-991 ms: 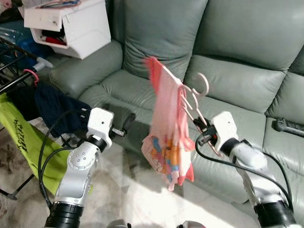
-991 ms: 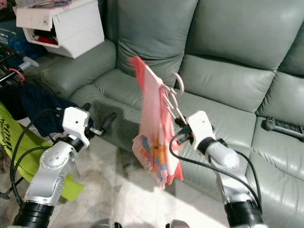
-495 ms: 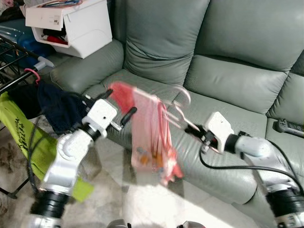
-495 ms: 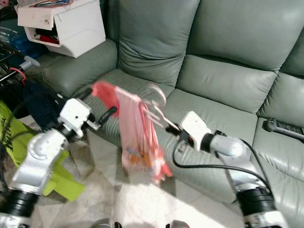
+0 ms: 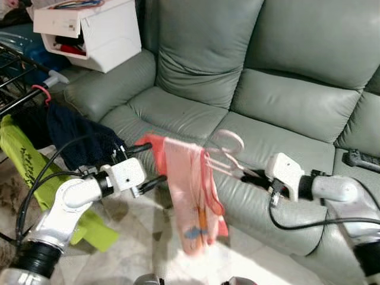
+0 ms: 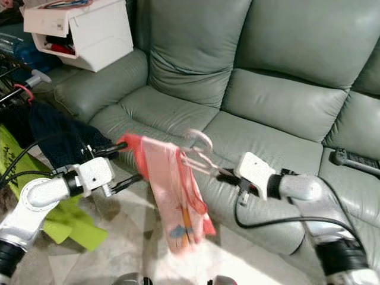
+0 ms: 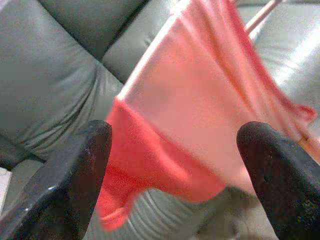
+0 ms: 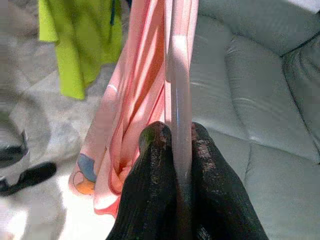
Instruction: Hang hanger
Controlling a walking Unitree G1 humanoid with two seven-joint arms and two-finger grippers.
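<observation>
Gripping the pink hanger (image 5: 228, 155) by its end, the right hand (image 5: 259, 177) has both black fingers (image 8: 155, 165) clamped on the thin plastic bar. A pink garment (image 5: 189, 193) with a cartoon print hangs from the hanger, held in the air between the two arms, in front of the grey-green sofa (image 5: 279, 101). The left hand (image 5: 144, 166) sits just beside the garment's red edge, its fingers (image 7: 75, 175) spread apart with the cloth seen between them; contact cannot be judged. To the robot's left stands a drying rack (image 5: 15, 71) carrying a dark garment (image 5: 80, 139) and a lime-green one (image 5: 27, 163). A white box (image 5: 89, 29) rests on the sofa arm.
</observation>
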